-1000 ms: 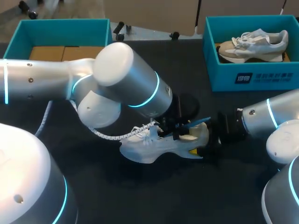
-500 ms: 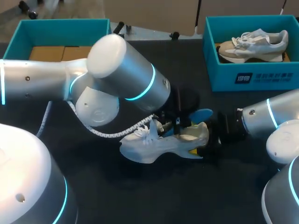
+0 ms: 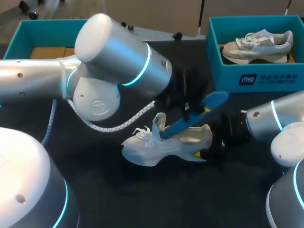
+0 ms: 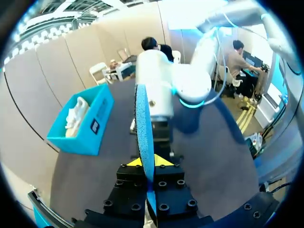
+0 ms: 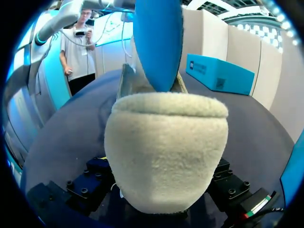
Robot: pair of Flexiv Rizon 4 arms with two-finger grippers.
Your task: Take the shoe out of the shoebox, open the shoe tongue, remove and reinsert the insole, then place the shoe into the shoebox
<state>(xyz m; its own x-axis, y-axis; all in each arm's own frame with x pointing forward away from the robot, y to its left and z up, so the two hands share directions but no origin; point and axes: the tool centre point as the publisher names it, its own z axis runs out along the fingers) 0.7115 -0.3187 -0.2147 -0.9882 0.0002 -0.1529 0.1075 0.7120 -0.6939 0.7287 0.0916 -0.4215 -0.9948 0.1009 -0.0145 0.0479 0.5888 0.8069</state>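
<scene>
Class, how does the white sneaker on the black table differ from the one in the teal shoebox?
On the black table, the white sneaker has a blue insole protruding, held by the left gripper; in the teal shoebox, the other white sneaker shows none, untouched. The boxed sneaker is partly tan; the table sneaker looks whitish. Both have laces.

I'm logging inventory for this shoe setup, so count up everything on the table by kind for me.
Shoes: 2 (working shoe, boxed shoe)
Shoeboxes: 2 (left shoebox, right shoebox)
Insoles: 1 (blue insole)
Total: 5
</scene>
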